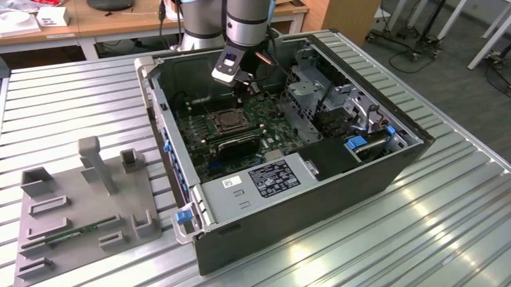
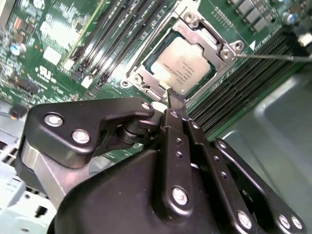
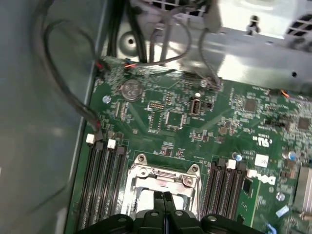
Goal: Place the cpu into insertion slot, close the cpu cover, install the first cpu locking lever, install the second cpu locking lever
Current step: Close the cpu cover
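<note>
Already the cpu (image 2: 183,68) lies flat in the insertion slot (image 2: 140,80), its pale top showing through the central window of the cpu cover (image 2: 197,30). The cover is folded down over the cpu as a silvery frame. From one corner of the frame a thin metal lever (image 2: 273,57) runs out over the board, and I cannot tell whether it is latched.

In the second wrist view the black fingers (image 2: 175,126) are pressed together with nothing between them. Their tips are just at the edge of the cover's frame, and whether they touch it is not clear. The first wrist view has the same closed fingers (image 3: 159,207) in front of the cover (image 3: 161,176), with only a thin seam between them.

Rows of dark memory slots (image 3: 102,170) flank the socket on both sides, all set into the green circuit board (image 3: 219,122). On that board sit a round coin battery (image 3: 131,88) and many small chips, and black cables (image 3: 63,73) curve along the grey wall beside it.

In the exterior view the arm (image 1: 248,18) reaches down into the open computer case (image 1: 319,197), above the socket (image 1: 227,121). The case rests on a ribbed metal counter (image 1: 80,89). Toward the exterior view's left, a grey fixture tray (image 1: 80,203) with upright blocks lies on the same counter, well apart from the socket.
</note>
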`<state>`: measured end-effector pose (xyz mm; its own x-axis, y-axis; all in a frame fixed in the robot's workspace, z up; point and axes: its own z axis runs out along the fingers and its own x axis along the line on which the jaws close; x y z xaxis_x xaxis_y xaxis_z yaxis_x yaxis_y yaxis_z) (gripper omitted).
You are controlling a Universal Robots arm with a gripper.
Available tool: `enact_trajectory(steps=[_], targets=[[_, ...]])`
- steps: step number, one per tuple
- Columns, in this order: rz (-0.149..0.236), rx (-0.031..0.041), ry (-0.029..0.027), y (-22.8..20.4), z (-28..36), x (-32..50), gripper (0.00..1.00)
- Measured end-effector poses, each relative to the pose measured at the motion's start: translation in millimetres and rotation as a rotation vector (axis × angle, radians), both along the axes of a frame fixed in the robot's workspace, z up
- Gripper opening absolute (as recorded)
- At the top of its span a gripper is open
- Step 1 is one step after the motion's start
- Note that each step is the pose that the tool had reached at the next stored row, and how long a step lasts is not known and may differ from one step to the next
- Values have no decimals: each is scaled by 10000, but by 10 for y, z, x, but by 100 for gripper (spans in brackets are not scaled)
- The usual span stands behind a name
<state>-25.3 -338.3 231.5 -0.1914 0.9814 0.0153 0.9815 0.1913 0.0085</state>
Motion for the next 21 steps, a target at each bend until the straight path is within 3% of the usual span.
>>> enact_trajectory(steps=[21], targets=[[3826, 1, 0, 0, -17, 0, 11]])
